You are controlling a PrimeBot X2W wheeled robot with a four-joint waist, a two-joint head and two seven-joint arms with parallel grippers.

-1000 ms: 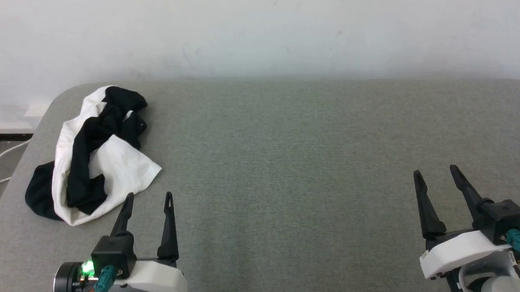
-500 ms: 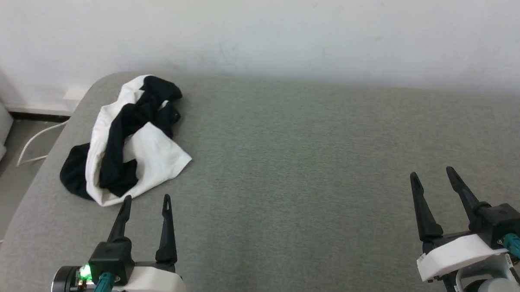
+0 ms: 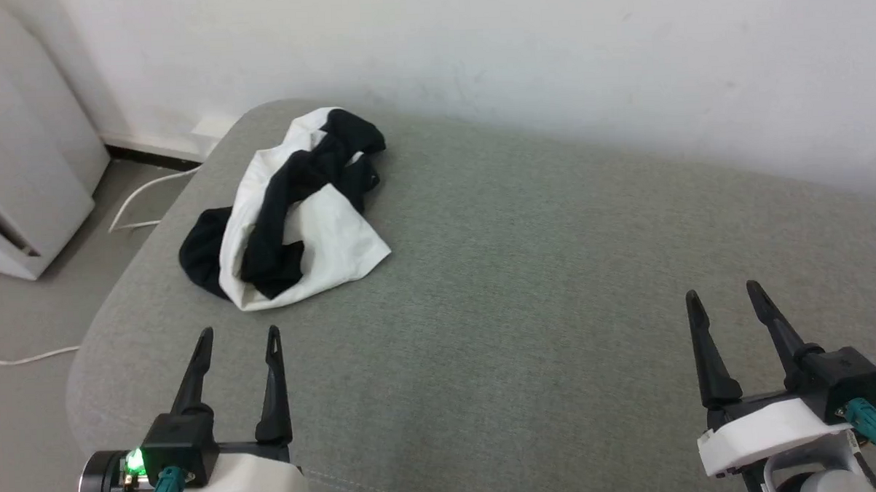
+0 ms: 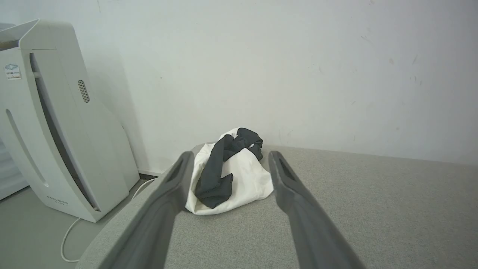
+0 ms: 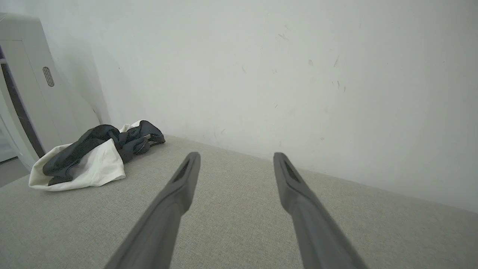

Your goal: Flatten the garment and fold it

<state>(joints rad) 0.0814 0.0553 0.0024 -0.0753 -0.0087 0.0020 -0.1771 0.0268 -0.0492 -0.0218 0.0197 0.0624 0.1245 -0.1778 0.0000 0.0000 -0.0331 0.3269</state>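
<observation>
Both left fingers (image 3: 197, 371) and right fingers (image 3: 704, 349) wide apart, empty.

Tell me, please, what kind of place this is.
Probably an indoor room, home or lab: a grey padded surface against a white wall, the crumpled garment on it, and a white floor appliance beside it.

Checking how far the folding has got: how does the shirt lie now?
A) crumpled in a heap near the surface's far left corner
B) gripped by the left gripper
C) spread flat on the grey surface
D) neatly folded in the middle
A: the garment lies bunched by the far left corner of the grey surface, clear of the left gripper and right gripper, both with jaws open.
</observation>
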